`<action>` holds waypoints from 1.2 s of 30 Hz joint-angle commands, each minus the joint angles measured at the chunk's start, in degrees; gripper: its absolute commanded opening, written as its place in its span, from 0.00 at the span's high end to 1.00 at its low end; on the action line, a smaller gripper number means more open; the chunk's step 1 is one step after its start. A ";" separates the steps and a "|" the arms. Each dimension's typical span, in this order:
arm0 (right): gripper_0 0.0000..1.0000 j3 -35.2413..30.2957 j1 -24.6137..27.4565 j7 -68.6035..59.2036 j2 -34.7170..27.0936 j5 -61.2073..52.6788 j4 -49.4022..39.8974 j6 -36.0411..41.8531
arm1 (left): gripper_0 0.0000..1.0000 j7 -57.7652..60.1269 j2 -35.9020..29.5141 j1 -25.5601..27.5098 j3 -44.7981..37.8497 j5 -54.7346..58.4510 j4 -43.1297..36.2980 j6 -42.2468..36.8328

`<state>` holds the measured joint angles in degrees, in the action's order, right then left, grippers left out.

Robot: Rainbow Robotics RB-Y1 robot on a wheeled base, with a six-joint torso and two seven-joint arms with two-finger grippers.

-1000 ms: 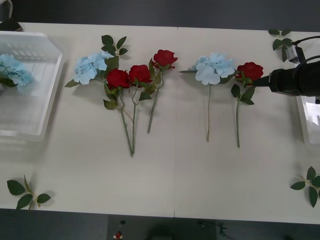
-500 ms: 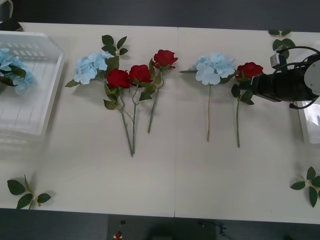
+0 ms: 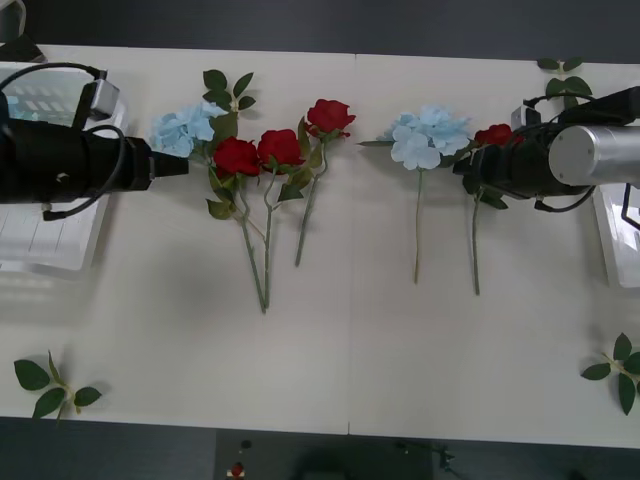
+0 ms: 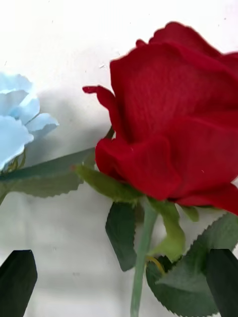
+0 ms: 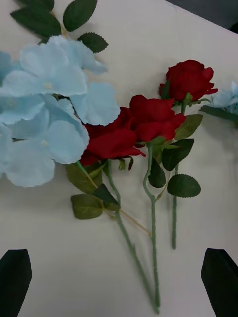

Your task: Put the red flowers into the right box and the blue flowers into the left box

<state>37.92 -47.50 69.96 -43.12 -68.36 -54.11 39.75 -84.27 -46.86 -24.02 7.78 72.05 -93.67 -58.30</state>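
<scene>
Right gripper [image 3: 466, 172] open, black fingers [image 4: 18, 280] spread at both corners of wrist view, rose stem [image 4: 141, 262] running between them but not clamped; it sits low over the rightmost red rose [image 3: 493, 135], arm reaching in from the right. Just beside that rose, a blue flower [image 3: 428, 137] lies touching its leaves, stems side by side pointing toward the robot. Left gripper [image 3: 182, 166] also open, fingers [image 5: 15, 275] wide apart, holding nothing, tip at the blue flower [image 3: 185, 128] on the left group. That bloom overlaps one of three red roses [image 3: 278, 146] w/ tangled leaves and crossed stems [image 5: 151, 237], so the nearest rose [image 5: 111, 143] is partly tucked under blue petals. Left box [image 3: 60, 250] mostly hidden behind left arm, contents can't tell. Right box [image 3: 612, 240] at table's right edge, partly covered by right arm. Loose leaf sprigs at near-left corner [image 3: 50, 385], near-right [image 3: 618, 370], far-right [image 3: 562, 78]. All on pale table [image 3: 350, 340]
</scene>
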 commanded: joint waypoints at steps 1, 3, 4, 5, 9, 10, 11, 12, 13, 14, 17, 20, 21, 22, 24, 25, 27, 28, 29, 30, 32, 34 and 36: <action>0.00 -0.48 -2.34 -5.45 1.10 4.55 0.59 0.16 | 0.00 6.22 7.14 1.43 -0.22 -10.18 -1.34 0.65; 0.00 -0.48 -2.51 -6.68 1.46 6.57 0.59 0.77 | 0.00 9.65 9.07 2.49 -0.22 -14.05 -1.51 1.96; 0.00 -0.48 -2.69 -7.38 1.63 7.71 0.59 1.39 | 0.00 12.02 10.21 2.93 -0.22 -16.77 -1.51 2.76; 0.00 -0.48 -2.78 -7.64 1.72 8.24 0.59 1.74 | 0.00 12.99 10.65 3.10 -0.22 -18.35 -1.51 3.02; 0.00 -0.48 -2.86 -8.26 2.33 11.14 0.59 2.88 | 0.00 21.60 13.90 3.10 -0.04 -29.95 -1.43 3.46; 0.00 -0.48 -2.86 -8.43 2.51 11.84 0.59 2.88 | 0.00 23.89 14.43 2.84 0.31 -32.85 -1.43 3.72; 0.05 -0.48 -2.86 -8.52 2.60 12.20 0.59 2.88 | 0.00 25.03 14.52 2.75 0.66 -34.17 -1.43 3.90; 0.21 -0.48 -2.86 -8.79 2.69 12.81 0.67 2.88 | 0.00 27.93 14.52 2.49 1.45 -36.99 -1.34 4.34; 0.55 -0.48 -2.86 -8.96 2.86 13.07 0.76 2.88 | 0.00 30.92 14.52 2.05 2.42 -39.01 -1.34 4.51; 0.73 -0.48 -2.86 -9.14 2.86 13.34 0.85 2.88 | 0.00 32.24 14.52 1.79 2.77 -39.97 -1.25 4.43; 1.00 -0.48 -2.86 -9.40 3.04 14.30 0.85 2.88 | 0.00 37.78 14.34 0.47 4.53 -43.75 -0.55 4.43; 1.00 -0.48 -2.86 -9.49 3.04 14.74 0.85 2.88 | 0.00 42.26 14.17 -1.47 6.90 -46.48 0.95 4.43; 1.00 -0.48 -2.86 -9.58 2.95 14.83 0.85 2.88 | 0.00 42.79 14.17 -1.99 7.43 -46.74 1.39 4.43; 1.00 -0.48 -2.86 -9.58 3.04 14.92 0.85 2.88 | 0.00 44.02 14.08 -3.14 8.66 -47.36 2.35 4.43; 1.00 -0.48 -2.86 -9.58 3.04 14.92 0.85 2.88 | 0.00 45.95 14.08 -5.86 10.94 -48.06 4.99 4.51; 1.00 -0.48 -2.86 -9.58 3.04 14.92 0.85 2.88 | 0.00 46.39 14.17 -6.48 11.65 -48.24 5.69 4.43; 1.00 -0.48 -2.86 -9.58 3.04 14.92 0.85 2.88 | 0.00 48.59 14.25 -8.76 13.75 -48.85 7.98 4.43; 1.00 -0.48 -2.86 -9.58 3.04 14.92 0.85 2.88 | 0.00 49.03 14.34 -9.38 14.19 -49.03 8.51 4.43; 1.00 -0.48 -2.86 -9.58 3.04 14.92 0.85 2.88 | 0.00 49.29 14.61 -10.26 14.81 -49.29 9.56 4.43; 1.00 -0.48 -2.86 -9.58 3.04 14.92 0.85 2.88 | 0.00 49.29 14.87 -10.70 14.90 -49.47 10.18 4.43; 1.00 -0.48 -2.86 -9.58 3.04 14.92 0.85 2.88 | 0.00 49.11 15.84 -12.10 15.16 -49.90 12.64 4.43; 1.00 -0.48 -2.86 -9.58 3.04 14.92 0.85 2.88 | 0.00 48.85 17.15 -13.51 15.16 -50.61 15.01 4.43; 1.00 -0.48 -3.13 -9.05 2.77 14.92 0.85 2.97 | 0.00 48.76 18.39 -15.09 15.16 -51.31 17.47 4.43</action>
<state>37.92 -48.01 64.07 -40.92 -53.99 -53.23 42.58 -35.02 -30.07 -36.08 24.30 21.89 -78.52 -54.07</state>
